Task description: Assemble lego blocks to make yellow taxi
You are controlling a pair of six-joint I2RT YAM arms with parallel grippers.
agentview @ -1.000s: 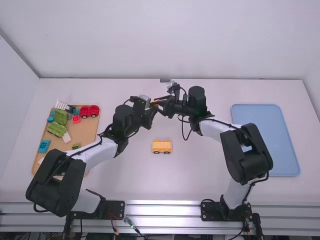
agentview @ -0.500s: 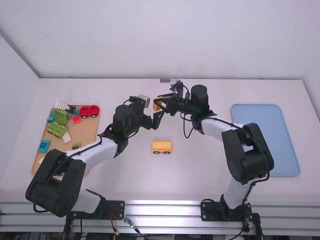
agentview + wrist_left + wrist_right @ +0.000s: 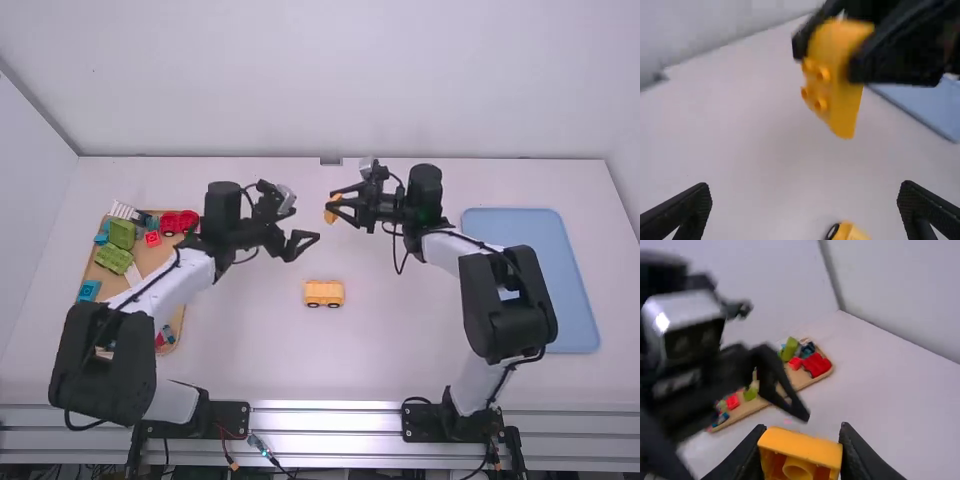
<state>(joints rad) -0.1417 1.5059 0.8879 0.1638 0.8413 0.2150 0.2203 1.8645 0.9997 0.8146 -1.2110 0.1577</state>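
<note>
My right gripper is shut on a yellow block above the table's upper middle. In the right wrist view the yellow block sits between the fingertips of my right gripper, its hollow side showing. The left wrist view shows studs on the held yellow block. My left gripper stands open and apart from it, to its left; in its own view the left gripper has nothing between its fingers. A yellow wheeled car base rests on the table below the grippers.
A wooden tray at the left holds a red car, green blocks and several other pieces, partly under the left arm. A blue tray lies at the right.
The left gripper has let go of the yellow block and opened. The right gripper has moved slightly right with the block, which has tilted. The car base has stayed put.
</note>
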